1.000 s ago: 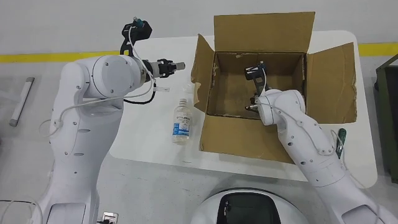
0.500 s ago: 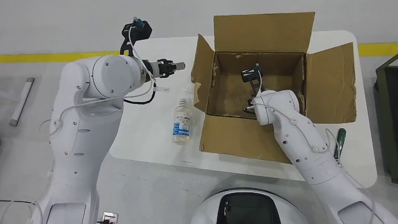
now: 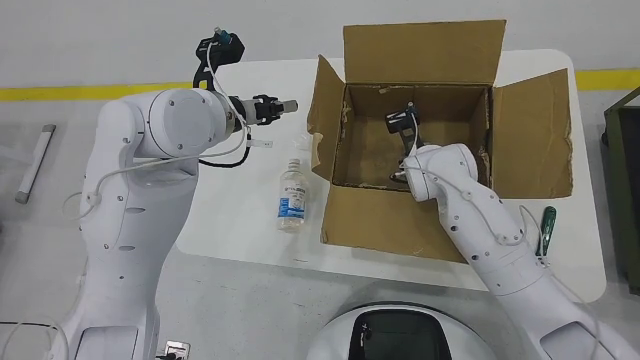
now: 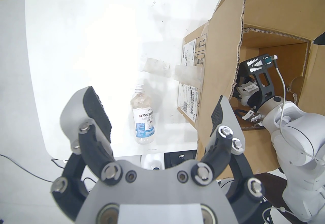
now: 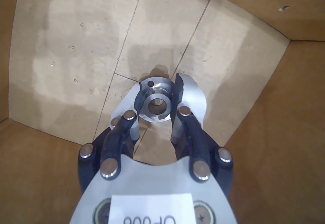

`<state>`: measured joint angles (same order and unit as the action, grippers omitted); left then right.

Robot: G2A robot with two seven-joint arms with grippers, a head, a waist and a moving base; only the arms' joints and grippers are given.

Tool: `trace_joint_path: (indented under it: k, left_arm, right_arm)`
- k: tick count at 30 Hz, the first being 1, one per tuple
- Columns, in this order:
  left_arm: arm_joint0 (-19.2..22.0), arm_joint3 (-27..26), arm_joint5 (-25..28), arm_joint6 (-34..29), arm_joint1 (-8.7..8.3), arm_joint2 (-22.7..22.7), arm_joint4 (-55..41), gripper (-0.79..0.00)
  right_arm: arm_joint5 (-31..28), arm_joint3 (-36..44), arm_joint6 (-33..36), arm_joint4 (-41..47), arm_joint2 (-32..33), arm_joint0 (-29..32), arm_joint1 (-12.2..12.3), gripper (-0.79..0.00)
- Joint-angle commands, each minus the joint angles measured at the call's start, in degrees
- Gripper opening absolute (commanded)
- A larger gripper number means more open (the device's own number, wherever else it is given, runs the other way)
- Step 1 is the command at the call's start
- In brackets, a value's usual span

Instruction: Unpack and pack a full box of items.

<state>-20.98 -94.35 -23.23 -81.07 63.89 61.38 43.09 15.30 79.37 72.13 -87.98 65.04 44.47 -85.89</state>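
I'm pinching the hub (image 5: 155, 108) by its flange in my right claw (image 5: 158, 95) inside the box (image 5: 63, 31) — steel, I'm judging, heavy and slick — my left claw (image 4: 155, 96) hanging spread.

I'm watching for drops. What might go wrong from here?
The right gripper pinches the round metal part by its sides, so it may slip on lifting. It sits deep in the box; coming out, it might catch a wall and nudge the box toward the bottle lying beside it.
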Motion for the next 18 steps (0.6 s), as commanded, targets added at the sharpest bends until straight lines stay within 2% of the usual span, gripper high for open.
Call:
trace_joint_path:
  k: [1,10,18]
  left_arm:
    - [0.0,0.0,0.0,0.0,0.0,0.0,0.0,0.0]
    - [0.0,0.0,0.0,0.0,0.0,0.0,0.0,0.0]
    - [0.0,0.0,0.0,0.0,0.0,0.0,0.0,0.0]
  right_arm:
    - [-0.07,0.06,0.02,-0.28,0.01,0.07,-0.05,-0.785]
    - [0.37,2.4,-0.12,-0.97,0.95,0.4,-0.28,-0.785]
    - [1.38,12.36,-0.33,-0.58,4.81,1.22,-0.1,-0.785]
